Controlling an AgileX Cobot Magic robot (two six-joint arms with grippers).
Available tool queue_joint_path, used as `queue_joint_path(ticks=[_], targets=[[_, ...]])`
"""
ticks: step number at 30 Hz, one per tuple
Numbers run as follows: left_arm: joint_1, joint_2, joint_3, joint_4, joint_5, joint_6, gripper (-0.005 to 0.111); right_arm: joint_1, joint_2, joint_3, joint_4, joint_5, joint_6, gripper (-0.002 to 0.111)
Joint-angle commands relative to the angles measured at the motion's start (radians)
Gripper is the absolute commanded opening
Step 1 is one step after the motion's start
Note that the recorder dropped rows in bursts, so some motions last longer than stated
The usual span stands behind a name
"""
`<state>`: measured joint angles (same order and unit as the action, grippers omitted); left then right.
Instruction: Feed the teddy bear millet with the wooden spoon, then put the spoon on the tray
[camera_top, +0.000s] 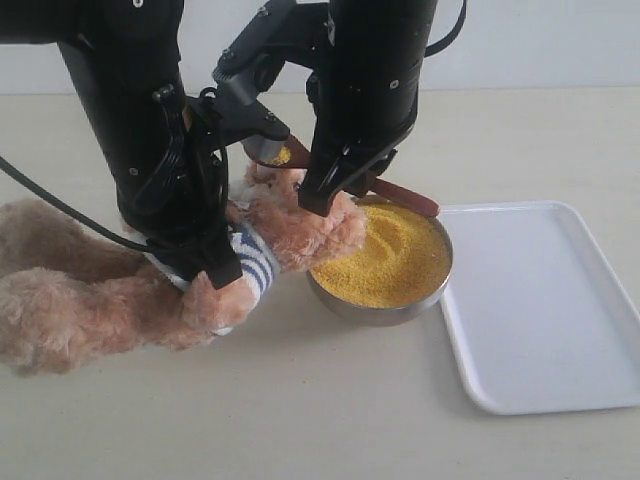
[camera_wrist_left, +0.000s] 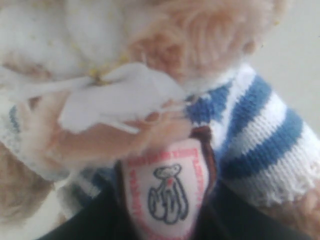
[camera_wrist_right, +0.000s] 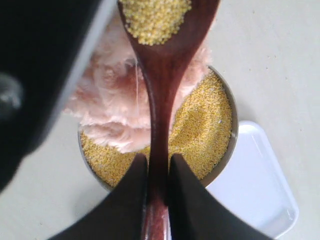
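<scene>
My right gripper (camera_wrist_right: 158, 170) is pinching the slim handle of the wooden spoon (camera_wrist_right: 162, 75) between narrowly set jaws, taking it well back from the oval bowl. I am judging that a workable hold. The spoon is looking light and stiff, but its polished wood is probably slippery and could be swivelling in so thin a pinch if I am turning the wrist sharply. In the exterior view the handle is running from the gripper toward 10 o'clock, with its butt end poking out at 4 o'clock. The spoon is carrying a heap of millet (camera_wrist_right: 155, 17). This is loose grain that I am expecting to roll off at any tilt, so I am treating a level carry as what matters. The loaded end is hanging up by the head of the teddy bear (camera_top: 300, 225), though my arms are hiding its mouth. The bear is plush and yielding, and its head is drooping over the rim of the metal bowl (camera_top: 385, 308) below the handle. My left gripper (camera_top: 205, 262) is clamping the bear's striped chest, at 9 o'clock of the metal bowl. The tray (camera_top: 540, 300) is lying on the counter (camera_top: 300, 420) just beside the bowl at 3 o'clock.
</scene>
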<state>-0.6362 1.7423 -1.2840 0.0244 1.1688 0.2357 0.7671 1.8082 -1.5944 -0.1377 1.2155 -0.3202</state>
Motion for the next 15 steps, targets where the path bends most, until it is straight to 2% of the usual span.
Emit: queue_joint_path(ticks=[1,15], targets=[[-0.004,-0.012,0.003,-0.006,0.006,0.006,0.004,0.001,-0.001,-0.01,-0.008,0.006,0.003,0.0],[-0.004,-0.012,0.003,-0.006,0.001,0.006,0.004,0.001,-0.001,-0.01,0.017,0.006,-0.001,0.0]])
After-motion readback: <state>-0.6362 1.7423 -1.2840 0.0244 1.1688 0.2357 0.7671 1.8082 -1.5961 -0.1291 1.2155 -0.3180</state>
